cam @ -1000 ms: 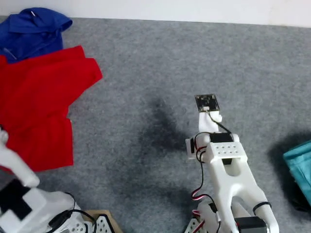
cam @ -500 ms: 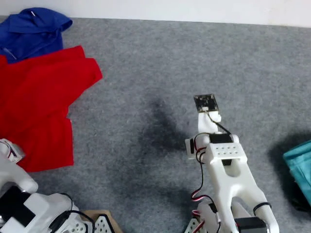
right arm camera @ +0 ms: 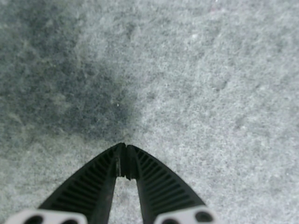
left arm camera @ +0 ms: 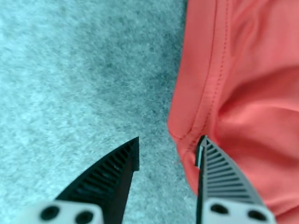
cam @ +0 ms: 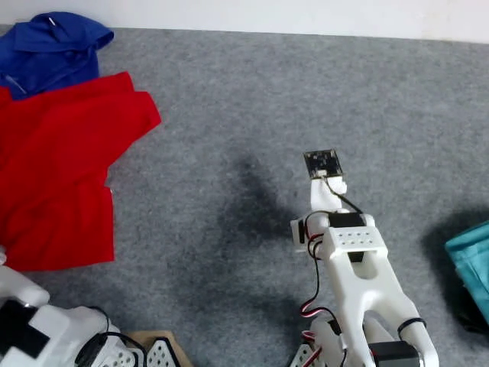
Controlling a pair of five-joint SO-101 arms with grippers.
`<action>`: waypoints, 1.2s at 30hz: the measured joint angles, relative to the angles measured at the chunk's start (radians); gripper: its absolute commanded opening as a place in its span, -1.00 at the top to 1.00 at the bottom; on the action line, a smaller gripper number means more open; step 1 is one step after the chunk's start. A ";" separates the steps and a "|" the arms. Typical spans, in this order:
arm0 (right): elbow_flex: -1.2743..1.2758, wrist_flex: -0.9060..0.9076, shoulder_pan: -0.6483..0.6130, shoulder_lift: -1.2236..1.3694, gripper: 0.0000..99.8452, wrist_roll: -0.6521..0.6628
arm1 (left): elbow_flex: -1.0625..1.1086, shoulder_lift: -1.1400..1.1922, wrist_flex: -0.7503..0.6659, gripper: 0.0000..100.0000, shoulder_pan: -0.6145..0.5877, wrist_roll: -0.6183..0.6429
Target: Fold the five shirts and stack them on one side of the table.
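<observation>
A red shirt [cam: 61,168] lies spread at the table's left, with a blue shirt [cam: 50,50] bunched at the far left corner partly under it. A teal shirt [cam: 472,256] pokes in at the right edge. My left gripper [left arm camera: 169,145] is open over the red shirt's hemmed corner [left arm camera: 187,135], one finger above the cloth, the other above the grey mat. The left arm's base [cam: 30,329] sits at the near left. My right gripper [right arm camera: 126,161] is shut with nothing in it, above bare mat near the table's middle, where the right arm [cam: 348,252] stands.
The grey felt mat [cam: 252,99] covers the table, with open room across the middle and far right. A pale wall strip [cam: 306,15] bounds the far edge. A brown board corner [cam: 157,340] shows near the front between the arms.
The left arm has drawn back toward the near left corner, uncovering the red shirt's lower edge. The right arm has hardly moved.
</observation>
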 measured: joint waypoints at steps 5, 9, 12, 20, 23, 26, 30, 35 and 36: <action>0.000 0.000 0.000 0.000 0.99 0.000 | -0.003 0.127 -0.094 0.60 0.052 0.000; 0.000 0.000 0.000 0.000 0.99 0.000 | -0.005 0.203 -0.146 0.60 0.097 -0.002; 0.000 0.000 0.000 0.000 0.99 0.000 | -0.012 0.213 -0.152 0.75 0.132 0.002; 0.000 0.000 0.000 0.000 0.99 0.000 | -0.020 0.226 -0.169 0.99 0.295 0.172; 0.000 -0.003 0.000 0.000 0.99 0.000 | -0.028 0.233 -0.169 0.99 0.350 0.180; 0.000 -0.029 0.000 0.000 0.99 0.000 | -0.029 0.219 -0.169 0.99 0.407 0.180; 0.003 -0.038 0.000 0.000 0.99 0.000 | -0.015 0.104 -0.101 0.99 0.522 0.186; 0.009 -0.040 0.000 0.000 0.99 0.000 | -0.015 -0.173 0.029 0.99 0.738 0.292; 0.009 -0.041 0.000 0.000 0.99 0.000 | -0.015 -0.238 0.044 0.99 0.789 0.313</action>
